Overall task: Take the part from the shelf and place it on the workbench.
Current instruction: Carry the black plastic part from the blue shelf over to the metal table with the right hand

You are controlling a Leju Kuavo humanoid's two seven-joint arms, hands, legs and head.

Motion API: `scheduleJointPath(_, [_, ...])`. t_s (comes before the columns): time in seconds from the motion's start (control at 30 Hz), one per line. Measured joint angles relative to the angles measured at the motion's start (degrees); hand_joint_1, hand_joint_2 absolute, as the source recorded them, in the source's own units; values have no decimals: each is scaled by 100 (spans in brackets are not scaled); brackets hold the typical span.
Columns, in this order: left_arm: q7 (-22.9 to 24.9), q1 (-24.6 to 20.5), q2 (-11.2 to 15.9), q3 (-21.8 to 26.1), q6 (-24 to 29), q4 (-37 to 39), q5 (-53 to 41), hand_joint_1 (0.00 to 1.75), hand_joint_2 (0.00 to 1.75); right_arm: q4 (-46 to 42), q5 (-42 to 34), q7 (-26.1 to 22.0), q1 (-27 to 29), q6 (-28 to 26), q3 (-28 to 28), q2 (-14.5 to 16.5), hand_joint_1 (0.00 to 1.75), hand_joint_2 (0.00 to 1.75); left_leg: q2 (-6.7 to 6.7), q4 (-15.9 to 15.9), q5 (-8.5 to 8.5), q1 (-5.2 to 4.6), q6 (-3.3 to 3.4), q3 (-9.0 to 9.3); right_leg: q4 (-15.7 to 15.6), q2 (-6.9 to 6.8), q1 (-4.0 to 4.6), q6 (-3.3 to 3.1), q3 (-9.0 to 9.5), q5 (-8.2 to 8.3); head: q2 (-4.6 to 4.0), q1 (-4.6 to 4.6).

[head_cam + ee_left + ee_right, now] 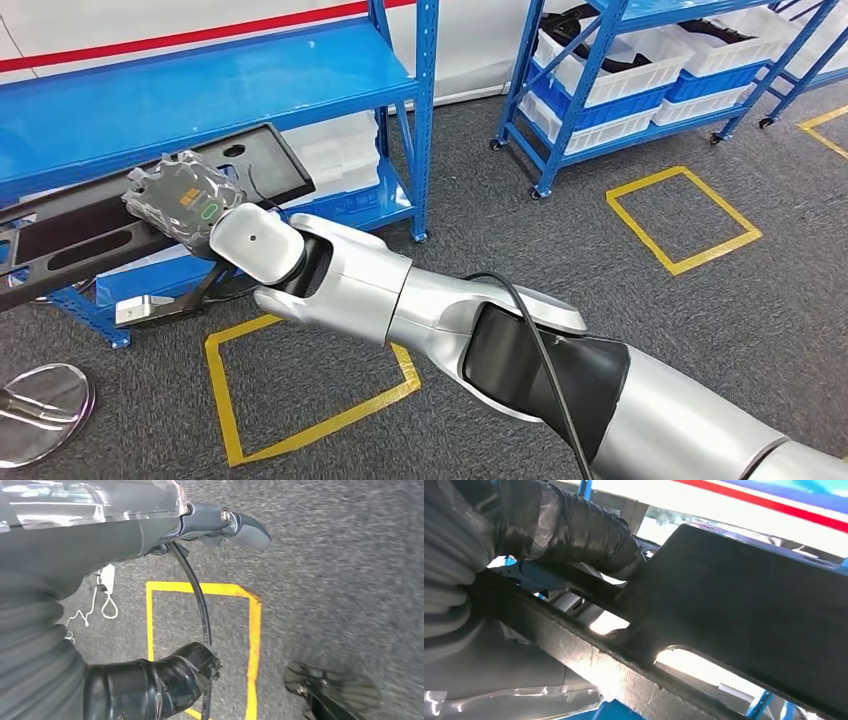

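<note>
At about nine o'clock in the head view, the long flat black part (pixel 150 205) juts out past the front edge of the blue shelf (pixel 200 95), its slotted end running off toward eight o'clock and its far end toward one o'clock. The right robot hand (pixel 185 200) sits on its middle and grips it; in the right wrist view a dark taped thumb (pixel 574 532) wraps over the part's edge beside a cut-out. The silver right arm (pixel 450 320) stretches back toward five o'clock over the grey carpet, crossing a yellow floor square (pixel 310 385). A second blue rack (pixel 640 70) with white bins stands at one o'clock. In the left wrist view the left robot hand (pixel 200 595) hangs over the carpet, thumb and fingers apart, gripping nothing.
</note>
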Motion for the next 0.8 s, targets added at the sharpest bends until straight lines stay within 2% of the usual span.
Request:
scheduleJointPath(0.03, [0, -3, -1, -1, -1, 0, 1, 0, 175, 3, -1, 1, -3, 0, 4, 4, 175, 175, -11, -347, -15, 7, -46, 248, 98, 2, -15, 39, -120, 20, 1, -1])
scheduleJointPath(0.07, [0, -6, -2, -2, -2, 0, 1, 0, 175, 4, -1, 1, -6, -1, 5, 11, 175, 175, -26, -636, -97, 8, -42, 435, 180, 7, -14, 75, -214, 44, 1, -1])
scheduleJointPath(0.1, [0, -9, -3, -2, -5, 0, 1, 0, 175, 5, -2, 0, -7, -2, 7, 19, 175, 175, -41, -826, -206, 2, -16, 534, 240, 15, 1, 107, -281, 75, 1, 1])
scheduleJointPath(0.13, [1, -9, -3, -1, -9, -1, 1, 0, 175, 8, -4, -3, -6, -1, 10, 22, 175, 175, -53, -896, -253, -18, 48, 563, 265, 24, 14, 137, -323, 117, 2, 1])
scheduleJointPath(0.2, [2, -4, -4, 1, -16, -1, 1, 0, 175, 20, -16, -11, 1, 6, 21, 24, 175, 175, -41, -877, -199, -11, 170, 472, 284, 37, 6, 189, -376, 149, 1, 3])
scheduleJointPath(0.23, [3, -3, -3, 1, -17, -1, 1, 0, 175, 24, -27, -14, 2, 13, 28, 22, 175, 175, -30, -871, -153, -13, 230, 423, 356, 41, -7, 215, -412, 44, 1, 3])
scheduleJointPath(0.27, [3, -2, -2, 1, -18, -1, 1, 0, 175, 27, -37, -15, 2, 20, 37, 20, 175, 175, -18, -874, -101, -15, 285, 366, 541, 47, -21, 242, -470, -166, 1, 4])
scheduleJointPath(0.33, [3, -5, 1, 1, -20, -1, 1, 0, 175, 28, -49, -15, 2, 32, 55, 19, 175, 175, -7, -873, 4, -43, 357, 244, 1201, 56, -29, 280, -619, -737, 0, 4])
scheduleJointPath(0.37, [2, -5, 1, 1, -20, -1, 1, 0, 175, 28, -52, -15, 6, 36, 60, 19, 175, 175, -5, -871, 57, -65, 374, 177, 1565, 58, -27, 281, -681, -947, 0, 4])
scheduleJointPath(0.4, [2, -6, 1, 1, -21, -1, 0, 0, 175, 29, -54, -15, 10, 39, 63, 19, 175, 175, -4, -868, 109, -92, 386, 109, 1813, 61, -18, 262, -684, -1037, 0, 3])
scheduleJointPath(0.43, [2, -6, 1, 1, -21, -1, -2, 0, 175, 29, -57, -15, 15, 42, 64, 20, 175, 175, -4, -866, 160, -121, 398, 44, 1881, 65, -2, 221, -599, -1009, 0, 3])
scheduleJointPath(0.47, [2, -6, 1, 1, -21, -1, -4, 0, 175, 29, -58, -16, 17, 45, 64, 20, 175, 175, -6, -866, 206, -154, 409, -13, 1752, 71, 25, 156, -422, -895, 0, 3])
scheduleJointPath(0.5, [1, -6, 0, 1, -20, -1, -8, 0, 175, 29, -60, -16, 14, 47, 64, 22, 175, 175, -10, -867, 250, -186, 419, -60, 1431, 82, 73, 57, -154, -751, 0, 3])
scheduleJointPath(0.53, [-1, -8, -12, 0, -20, 2, -16, 0, 175, 27, -63, -17, 7, 48, 64, 29, 175, 175, -9, -873, 292, -192, 423, -99, 1026, 93, 123, -84, 137, -687, 1, -1])
scheduleJointPath(0.57, [-5, -10, -20, -1, -18, -3, -26, 0, 175, 25, -66, -18, -6, 48, 65, 38, 175, 175, -3, -886, 337, -188, 417, -126, 615, 95, 178, -203, 390, -675, 1, 1])
scheduleJointPath(0.6, [-9, -12, -34, -1, -19, -7, -39, 0, 175, 24, -69, -18, -20, 49, 66, 52, 175, 175, 8, -909, 394, -159, 388, -145, 303, 105, 231, -291, 562, -689, 1, 2])
scheduleJointPath(0.63, [-14, -17, -48, -1, -21, -9, -55, 0, 175, 24, -72, -19, -35, 50, 67, 65, 175, 175, 19, -949, 457, -111, 351, -159, 117, 108, 270, -338, 638, -708, 1, 13])
scheduleJointPath(0.67, [-19, -20, -53, 0, -25, -14, -71, 0, 175, 25, -76, -19, -48, 53, 68, 73, 175, 175, 23, -1014, 529, -82, 311, -153, -4, 111, 304, -337, 662, -648, 0, 26])
scheduleJointPath(0.7, [-21, -25, -60, 1, -31, -12, -86, 0, 175, 26, -80, -20, -53, 56, 69, 78, 175, 175, 17, -1083, 579, -65, 281, -152, -117, 113, 301, -346, 681, -535, 0, 32])
scheduleJointPath(0.73, [-26, -25, -62, 1, -34, -12, -99, 0, 175, 27, -84, -21, -60, 58, 74, 82, 175, 175, 6, -1118, 550, -69, 267, -159, -250, 94, 286, -353, 702, -408, 0, 39])
scheduleJointPath(0.77, [-34, -22, -65, 1, -38, -13, -113, 0, 175, 27, -92, -23, -70, 60, 83, 90, 175, 175, -5, -1060, 418, -85, 249, -184, -376, 74, 255, -359, 709, -285, 0, 36])
scheduleJointPath(0.8, [-46, -16, -59, 1, -38, -14, -126, 0, 175, 28, -104, -26, -80, 62, 94, 103, 175, 175, -14, -874, 192, -95, 227, -236, -468, 52, 214, -344, 695, -181, 0, 34])
